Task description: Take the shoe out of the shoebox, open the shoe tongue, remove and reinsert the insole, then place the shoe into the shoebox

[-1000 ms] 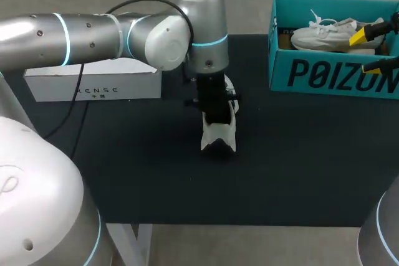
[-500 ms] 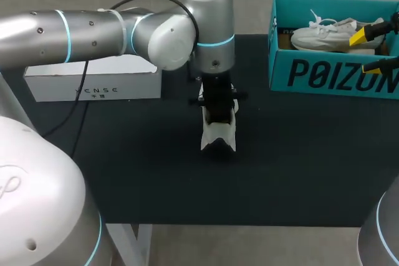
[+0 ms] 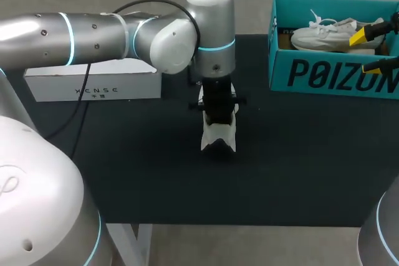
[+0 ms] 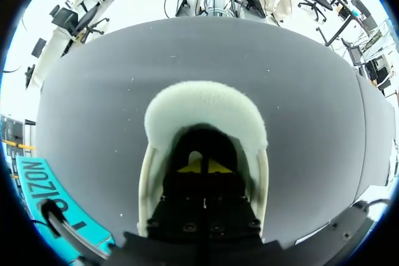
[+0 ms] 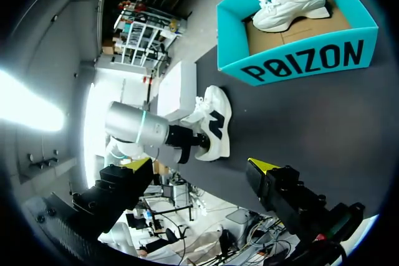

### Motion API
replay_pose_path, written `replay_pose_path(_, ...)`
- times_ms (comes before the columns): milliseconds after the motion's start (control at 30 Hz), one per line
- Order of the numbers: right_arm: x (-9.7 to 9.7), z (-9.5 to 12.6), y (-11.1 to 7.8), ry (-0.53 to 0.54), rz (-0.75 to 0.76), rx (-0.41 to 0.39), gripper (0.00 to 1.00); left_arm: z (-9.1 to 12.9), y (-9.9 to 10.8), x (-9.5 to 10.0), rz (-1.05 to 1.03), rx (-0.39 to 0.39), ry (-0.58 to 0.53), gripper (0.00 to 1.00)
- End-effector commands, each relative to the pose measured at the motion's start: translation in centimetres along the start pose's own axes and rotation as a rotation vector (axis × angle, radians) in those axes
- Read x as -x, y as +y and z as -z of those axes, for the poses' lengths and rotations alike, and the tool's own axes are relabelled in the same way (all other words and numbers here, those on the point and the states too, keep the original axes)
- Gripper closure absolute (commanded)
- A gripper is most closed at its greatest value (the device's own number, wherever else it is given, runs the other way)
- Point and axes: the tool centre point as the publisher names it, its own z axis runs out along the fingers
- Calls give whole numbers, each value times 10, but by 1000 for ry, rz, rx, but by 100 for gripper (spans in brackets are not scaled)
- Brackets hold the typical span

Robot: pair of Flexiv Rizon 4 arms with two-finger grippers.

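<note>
Shoe (image 3: 218, 134) stands upright at mid tabletop (image 3: 299, 154), heel toward the robot and toe pointing away, left gripper (image 4: 201, 166) sunk in its opening, grip impossible to tell; right gripper (image 5: 201, 165) holds fingers wide and empty near the shoebox (image 3: 330, 76).

A long white box (image 3: 93, 85) with grey lettering on the black table (image 3: 299, 172), toward its far left side.

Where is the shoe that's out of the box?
The shoe stands mid-table in the head view, between the white box and the teal shoebox, with the left gripper inside its opening.
</note>
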Motion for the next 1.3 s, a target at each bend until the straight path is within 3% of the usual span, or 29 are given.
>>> replay_pose_path(33, 0, 0, -1, -3, 0, 1, 0, 11, 8, 2, 7, 9, -5, 100)
replay_pose_path(167, 0, 0, -1, -3, 0, 1, 0, 39, 13, 3, 6, 56, -16, 100)
replay_pose_path(300, 0, 0, -1, -3, 0, 1, 0, 50, 28, 2, 16, 87, -34, 100)
replay_pose_path(633, 0, 0, -1, -3, 0, 1, 0, 44, 53, 9, 31, 140, -39, 100)
replay_pose_path(900, 0, 0, -1, -3, 0, 1, 0, 42, 56, 13, 27, 118, -38, 100)
replay_pose_path(933, 0, 0, -1, -3, 0, 1, 0, 41, 56, 12, 32, 114, -34, 93)
replay_pose_path(1000, 0, 0, -1, -3, 0, 1, 0, 40, 55, 9, 46, 106, -27, 31)
replay_pose_path(1033, 0, 0, -1, -3, 0, 1, 0, 41, 54, 8, 52, 100, -26, 7)
replay_pose_path(1067, 0, 0, -1, -3, 0, 1, 0, 42, 53, 7, 58, 95, -23, 0)
replay_pose_path(1300, 0, 0, -1, -3, 0, 1, 0, 53, 39, 7, 72, 115, 20, 0)
